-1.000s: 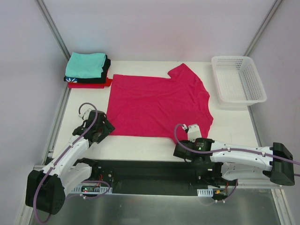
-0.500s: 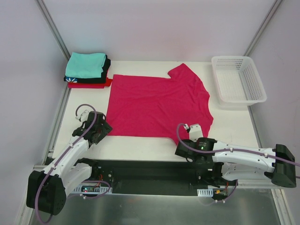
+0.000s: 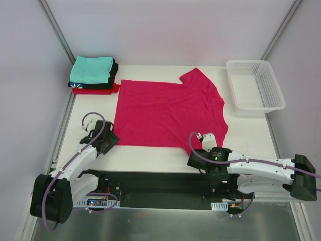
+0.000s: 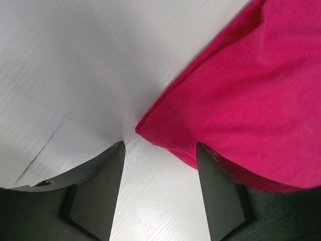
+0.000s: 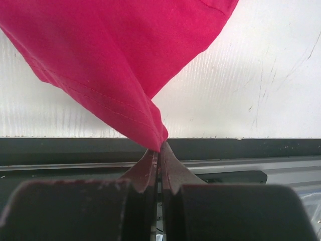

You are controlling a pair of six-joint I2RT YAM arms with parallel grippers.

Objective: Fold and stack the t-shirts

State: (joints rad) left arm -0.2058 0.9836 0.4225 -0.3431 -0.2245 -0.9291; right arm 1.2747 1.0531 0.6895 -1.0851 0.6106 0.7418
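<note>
The crimson-pink t-shirt (image 3: 168, 113) lies spread flat mid-table. My left gripper (image 3: 107, 141) sits low at its near left corner (image 4: 165, 135), open. That corner lies between the two fingertips, and the right finger (image 4: 220, 191) overlaps the hem. My right gripper (image 3: 204, 139) is at the shirt's near right corner, shut on a pinched bit of hem (image 5: 150, 128) lifted just off the table edge. A folded stack (image 3: 93, 75) of t-shirts rests at the far left: teal on top, black under it, red at the bottom.
A white mesh basket (image 3: 255, 85) stands at the far right. A black rail (image 3: 160, 188) runs along the near table edge between the arm bases. Grey walls with metal posts close in both sides.
The left gripper has crept in toward the shirt's near left corner, its jaws a little narrower. The right gripper has stayed in place with the hem. The shirt lies as before.
</note>
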